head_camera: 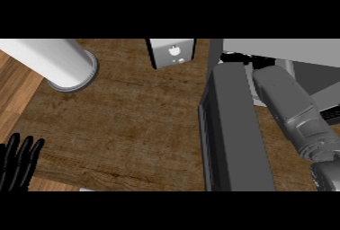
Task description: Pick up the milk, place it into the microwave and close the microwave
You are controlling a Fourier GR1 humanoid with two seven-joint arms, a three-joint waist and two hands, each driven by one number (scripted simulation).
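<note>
A pale grey box (171,53) with a small white emblem stands at the back of the counter, just left of the microwave. The microwave (285,47) sits at the upper right with its dark door (232,134) swung open toward me, seen edge-on. My right forearm (292,108) reaches up along the door's right side into the opening. Only a black sliver of my right hand (234,57) shows past the door's top edge, and its grasp is hidden. My left hand (19,161) rests open at the lower left edge, fingers up.
A tall white cylinder (56,60) with a grey rim stands at the upper left. Brown wooden counter (133,126) spreads between it and the door. The counter's front edge runs along the lower left.
</note>
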